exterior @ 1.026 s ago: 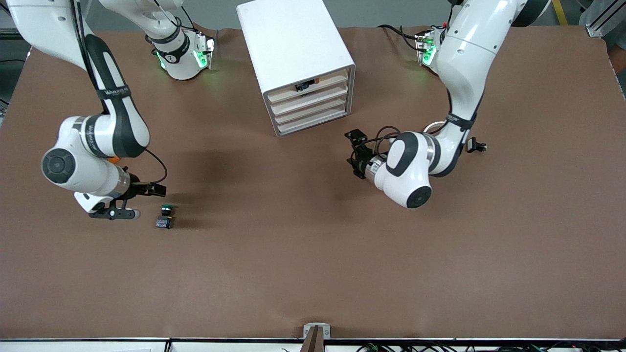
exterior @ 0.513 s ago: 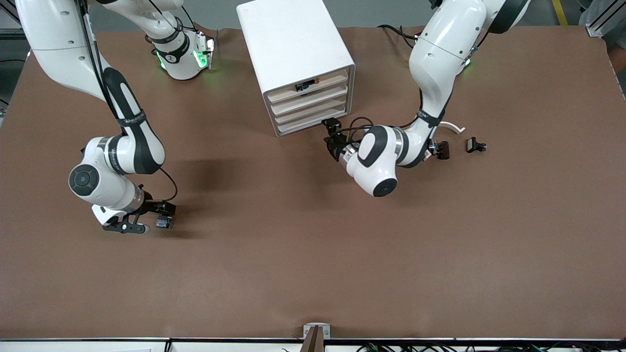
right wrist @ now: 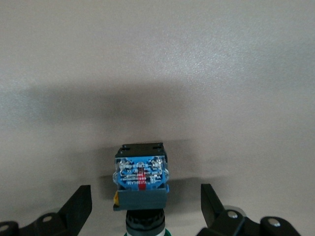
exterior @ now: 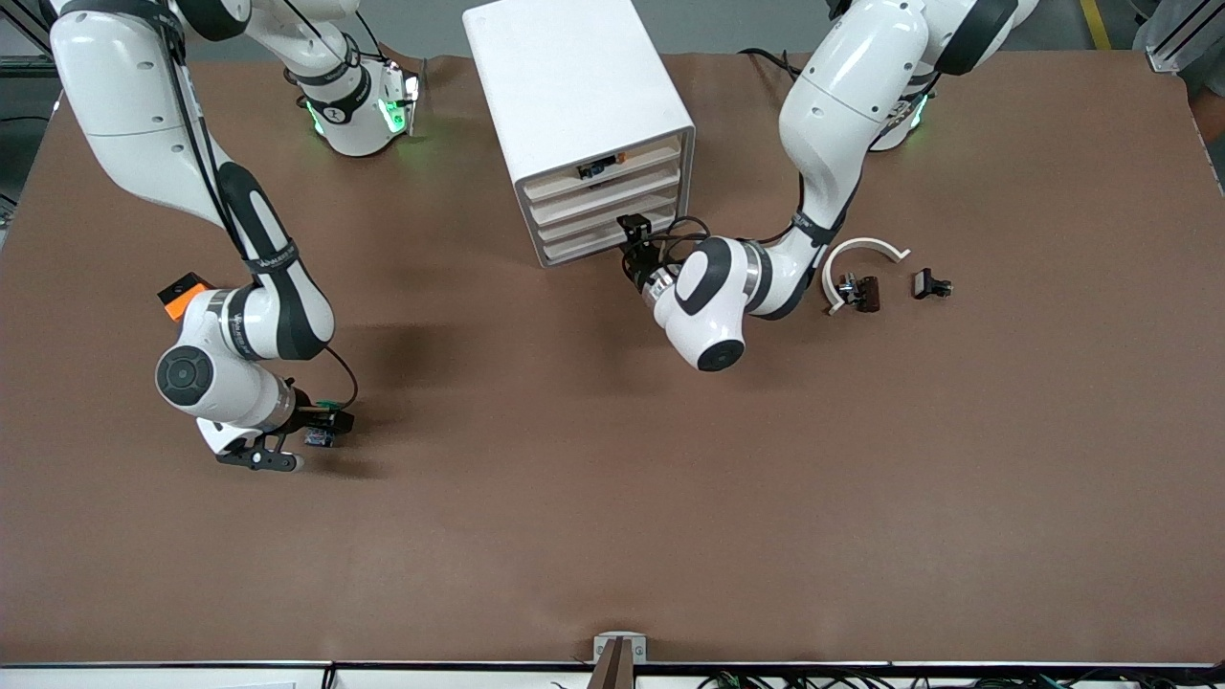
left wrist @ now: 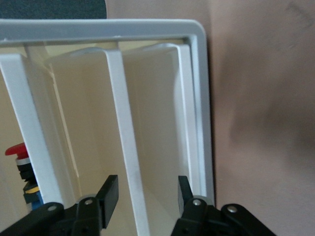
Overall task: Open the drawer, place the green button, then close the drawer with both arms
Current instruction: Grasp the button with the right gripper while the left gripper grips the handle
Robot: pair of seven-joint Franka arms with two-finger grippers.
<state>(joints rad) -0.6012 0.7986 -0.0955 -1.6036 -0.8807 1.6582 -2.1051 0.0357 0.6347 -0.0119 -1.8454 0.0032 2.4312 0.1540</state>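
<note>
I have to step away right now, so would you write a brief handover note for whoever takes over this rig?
Right gripper: open, fingers on either side of the button, which lies on the table toward the right arm's end; not yet gripped.
Left gripper: open, fingers astride the front edge of a drawer in the white cabinet.
Done: both approaches.
Left: pull the drawer open, grasp the button, place it inside, close the drawer.

Left claw (left wrist: 145, 196) straddles a drawer front's (left wrist: 125, 147) edge at the cabinet (exterior: 574, 86). Right claw (right wrist: 146, 206) has gaps either side of the button (right wrist: 141, 179); bare surface (exterior: 612, 498) around.
</note>
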